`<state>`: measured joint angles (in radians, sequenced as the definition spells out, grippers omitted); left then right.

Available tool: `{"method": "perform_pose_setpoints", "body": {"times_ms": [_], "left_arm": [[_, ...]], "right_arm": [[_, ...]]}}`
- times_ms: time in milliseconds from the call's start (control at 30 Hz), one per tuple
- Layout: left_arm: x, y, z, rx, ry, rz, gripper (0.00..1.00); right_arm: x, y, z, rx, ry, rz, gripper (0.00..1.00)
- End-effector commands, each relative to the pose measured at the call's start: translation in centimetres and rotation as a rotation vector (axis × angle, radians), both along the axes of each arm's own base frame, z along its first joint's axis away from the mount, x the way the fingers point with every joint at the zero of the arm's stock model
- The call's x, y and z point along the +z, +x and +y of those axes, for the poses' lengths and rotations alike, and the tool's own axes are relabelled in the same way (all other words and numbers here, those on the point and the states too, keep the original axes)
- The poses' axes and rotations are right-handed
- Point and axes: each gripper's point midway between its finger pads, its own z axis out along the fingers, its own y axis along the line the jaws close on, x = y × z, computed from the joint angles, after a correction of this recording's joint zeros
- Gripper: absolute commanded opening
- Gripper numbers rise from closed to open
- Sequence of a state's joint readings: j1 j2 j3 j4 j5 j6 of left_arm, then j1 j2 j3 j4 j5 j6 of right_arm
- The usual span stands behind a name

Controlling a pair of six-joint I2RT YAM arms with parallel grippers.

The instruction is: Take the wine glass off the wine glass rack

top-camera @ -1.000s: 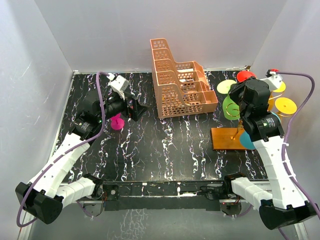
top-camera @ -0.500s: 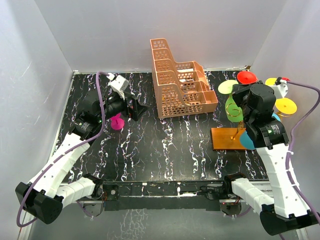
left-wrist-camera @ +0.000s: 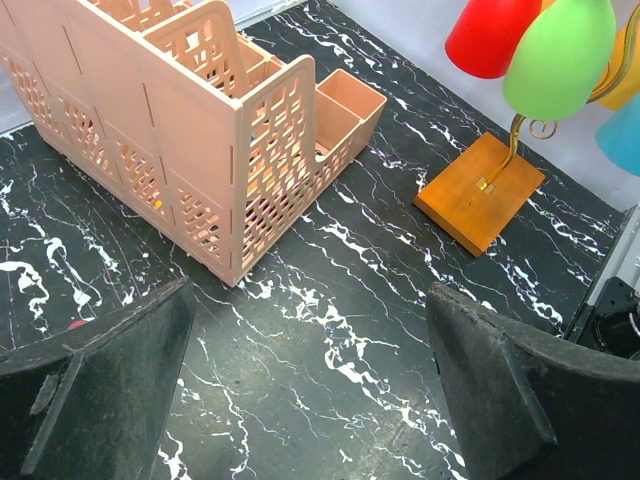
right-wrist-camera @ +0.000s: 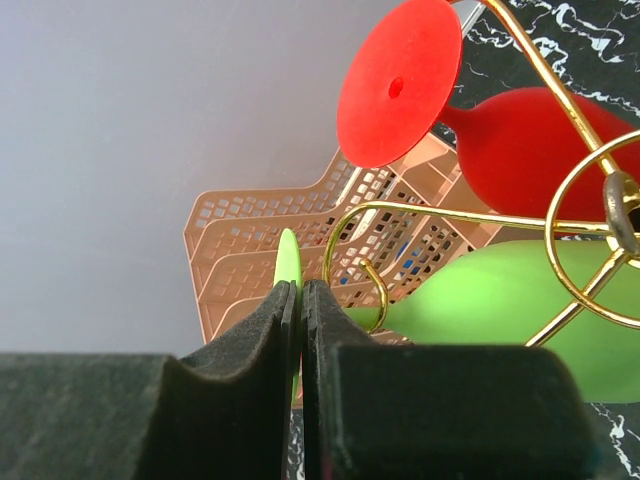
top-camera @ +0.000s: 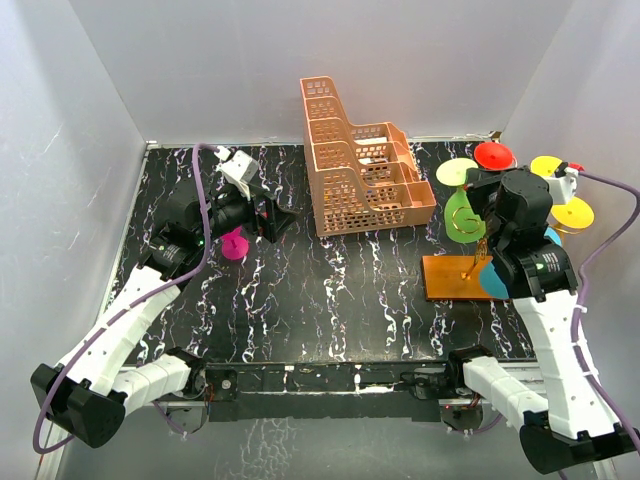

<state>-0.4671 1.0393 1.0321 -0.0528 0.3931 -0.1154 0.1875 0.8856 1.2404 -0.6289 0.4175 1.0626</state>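
Observation:
The wine glass rack [top-camera: 458,277] has an orange-brown base board and a gold wire stem; it stands at the right, also in the left wrist view [left-wrist-camera: 480,192]. Red [top-camera: 493,154], yellow [top-camera: 571,212], blue and green [top-camera: 462,216] wine glasses hang from its arms. My right gripper [right-wrist-camera: 298,300] is shut on the flat foot of the green wine glass [right-wrist-camera: 505,300], whose stem sits in a gold hook [right-wrist-camera: 372,285]. My left gripper [top-camera: 268,218] is open and empty at the left, beside a pink wine glass [top-camera: 233,244] on the table.
A peach-orange lattice basket [top-camera: 360,165] stands at the back middle, also in the left wrist view [left-wrist-camera: 180,120]. Grey walls close in the table at the back and sides. The red glass [right-wrist-camera: 520,140] hangs close above the green one.
My right arm has shifted right and to the front a little at the rack, staying on the green glass. The left arm has not moved.

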Motion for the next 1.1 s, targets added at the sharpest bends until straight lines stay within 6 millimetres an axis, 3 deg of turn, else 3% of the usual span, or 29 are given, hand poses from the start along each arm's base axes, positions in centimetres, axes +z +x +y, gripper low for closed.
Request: {"method": "perform_pose_setpoints", "body": {"times_ms": [0,233,567,1067], "left_arm": [[0.7,-0.3,-0.3,-0.021,-0.016,-0.028,0.97],[0.9,-0.4,-0.2,-0.019,-0.014,-0.034,0.97],[0.8,-0.5,-0.4,-0.025,-0.014,-0.033,0.97],[0.4,-0.3,-0.5,-0.026,-0.011,-0.020,0.97]], "right_arm": [[1.8,0.7,0.0,-0.020,0.061,-0.079,0.08],[1.6,1.5,-1.0,-0.094,0.073,-0.072,0.08],[2.1,1.1,-3.1,-0.213,0.057,-0.091,0.08],[2.4,0.4,-4.0,-0.264,0.074,-0.114,0.08]]}}
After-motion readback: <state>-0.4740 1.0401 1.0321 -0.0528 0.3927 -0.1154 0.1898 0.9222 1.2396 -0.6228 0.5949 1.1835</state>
